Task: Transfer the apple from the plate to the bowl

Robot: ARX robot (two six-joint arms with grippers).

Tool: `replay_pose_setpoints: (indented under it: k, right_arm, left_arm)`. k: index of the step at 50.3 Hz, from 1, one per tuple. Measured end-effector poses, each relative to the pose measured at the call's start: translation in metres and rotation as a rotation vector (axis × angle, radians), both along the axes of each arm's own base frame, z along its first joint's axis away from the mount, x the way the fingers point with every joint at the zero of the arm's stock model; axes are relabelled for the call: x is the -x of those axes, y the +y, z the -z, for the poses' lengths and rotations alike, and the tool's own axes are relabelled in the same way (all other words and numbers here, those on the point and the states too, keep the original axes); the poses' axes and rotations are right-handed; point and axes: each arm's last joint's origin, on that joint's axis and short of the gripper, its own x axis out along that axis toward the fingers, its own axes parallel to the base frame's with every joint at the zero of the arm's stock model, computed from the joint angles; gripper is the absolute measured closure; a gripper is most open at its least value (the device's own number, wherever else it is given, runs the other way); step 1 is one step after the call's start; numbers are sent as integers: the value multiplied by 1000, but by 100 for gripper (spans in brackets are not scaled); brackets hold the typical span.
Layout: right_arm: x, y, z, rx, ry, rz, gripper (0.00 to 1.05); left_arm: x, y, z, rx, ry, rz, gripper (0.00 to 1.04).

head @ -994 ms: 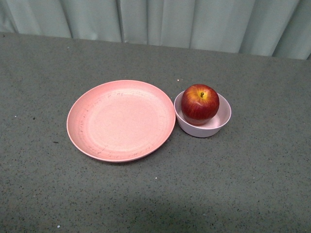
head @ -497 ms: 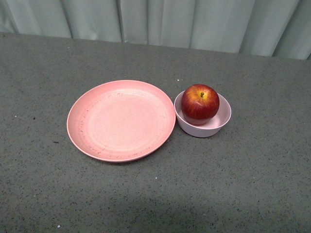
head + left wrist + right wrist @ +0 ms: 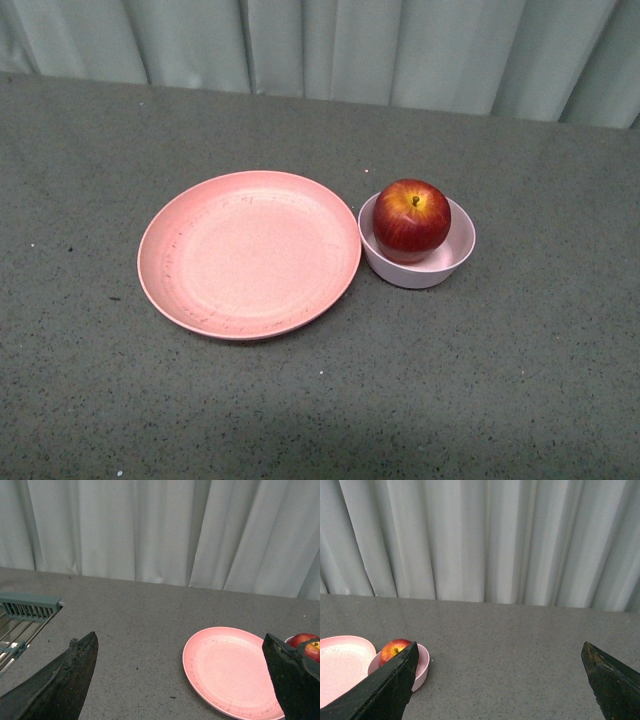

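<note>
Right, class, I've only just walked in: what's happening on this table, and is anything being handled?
Nothing is being handled right now. The apple sits in the small bowl, stem up, beside the pink plate, which has nothing on it. Neither arm shows in the front view. Each wrist camera shows its own gripper, left gripper and right gripper, open and holding nothing, away from the dishes. The move to the bowl looks finished.

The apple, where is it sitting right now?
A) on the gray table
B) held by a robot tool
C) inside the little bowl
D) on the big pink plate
C. The apple sits inside the little bowl, stem up, while the big pink plate beside it has nothing on it, and neither tool is near it.
</note>
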Motion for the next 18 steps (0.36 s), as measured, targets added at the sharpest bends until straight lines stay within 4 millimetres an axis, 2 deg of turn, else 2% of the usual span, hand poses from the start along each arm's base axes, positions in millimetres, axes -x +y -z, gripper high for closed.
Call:
replay_pose_setpoints:
  k: [18]
  right_arm:
    - [0, 0, 0, 0, 0, 0, 9]
  left_arm:
    - [0, 0, 0, 0, 0, 0, 7]
